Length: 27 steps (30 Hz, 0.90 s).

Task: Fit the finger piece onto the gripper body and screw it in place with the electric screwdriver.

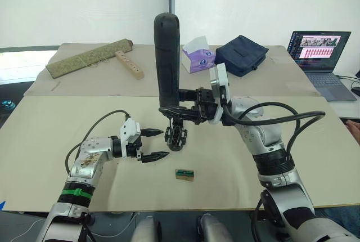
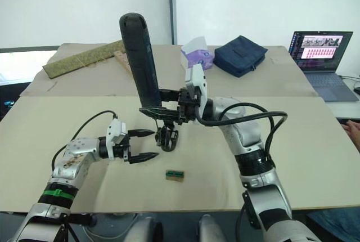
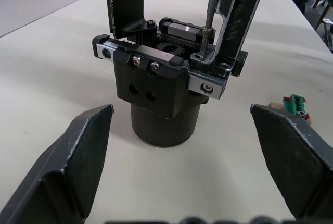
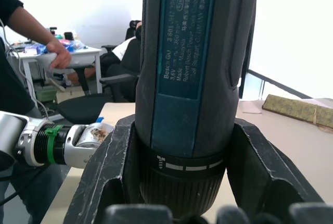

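My right gripper (image 1: 185,104) clamps the electric screwdriver (image 1: 167,56) upright at centre frame, its bit down on the gripper body (image 1: 176,135).

In my left wrist view the bit meets a screw hole on the finger piece (image 3: 234,15) seated atop the gripper body. My left gripper (image 1: 153,144), left of centre, hangs spread wide and empty just beside that body. A green-and-tan block (image 1: 184,174) lies below it. Toward the upper frame sit a tissue box (image 1: 197,54), a dark bag (image 1: 242,54), a wooden strip (image 1: 129,64), and a laptop (image 1: 318,50) at upper right.
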Tool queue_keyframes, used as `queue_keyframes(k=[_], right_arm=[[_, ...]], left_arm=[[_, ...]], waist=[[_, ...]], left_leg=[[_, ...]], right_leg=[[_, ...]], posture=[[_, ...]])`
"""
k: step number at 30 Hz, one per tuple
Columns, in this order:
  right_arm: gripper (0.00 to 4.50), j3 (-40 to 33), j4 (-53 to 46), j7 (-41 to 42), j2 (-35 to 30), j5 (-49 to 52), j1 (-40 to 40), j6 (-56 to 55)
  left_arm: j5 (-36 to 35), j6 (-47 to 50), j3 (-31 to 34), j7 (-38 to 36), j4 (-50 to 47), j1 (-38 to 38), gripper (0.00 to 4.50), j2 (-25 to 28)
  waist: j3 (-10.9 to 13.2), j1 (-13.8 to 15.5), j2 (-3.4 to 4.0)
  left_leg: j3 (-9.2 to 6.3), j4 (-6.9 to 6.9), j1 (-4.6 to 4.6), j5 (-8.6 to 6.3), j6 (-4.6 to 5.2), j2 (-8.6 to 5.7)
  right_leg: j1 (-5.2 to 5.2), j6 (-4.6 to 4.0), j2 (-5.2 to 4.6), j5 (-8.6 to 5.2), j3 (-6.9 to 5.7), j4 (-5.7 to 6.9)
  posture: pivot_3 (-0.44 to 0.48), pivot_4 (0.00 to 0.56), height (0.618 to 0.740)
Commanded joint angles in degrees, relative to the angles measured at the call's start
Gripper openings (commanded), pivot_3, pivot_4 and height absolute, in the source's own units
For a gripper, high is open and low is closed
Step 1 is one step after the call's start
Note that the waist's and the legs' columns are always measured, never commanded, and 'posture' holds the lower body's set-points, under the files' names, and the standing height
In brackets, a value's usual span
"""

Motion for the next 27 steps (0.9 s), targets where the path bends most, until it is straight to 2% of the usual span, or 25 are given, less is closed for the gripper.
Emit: queue_keyframes(k=[1, 27], right_arm=[[1.92, -1.16, -1.45, 0.54, -0.05, 0.61, -2.27, -0.74], [1.92, -1.38, -0.02, -0.17, 0.72, -0.98, -3.19, -1.75]], left_arm=[[0.01, -0.91, 0.06, 0.03, -0.94, -0.31, 4.50, -0.26], [0.77, -2.20, 0.15, 0.13, 0.98, -0.31, 4.50, -1.40]], waist=[[0.00, 0.00, 0.00], [0.00, -0.01, 0.00]], left_leg=[[0.00, 0.00, 0.00, 0.00, 0.00, 0.00], [0.00, 0.00, 0.00, 0.00, 0.00, 0.00]], right_leg=[[0.00, 0.00, 0.00, 0.00, 0.00, 0.00], [0.00, 0.00, 0.00, 0.00, 0.00, 0.00]], posture=[[0.000, 0.150, 0.740], [0.000, 0.150, 0.740]])
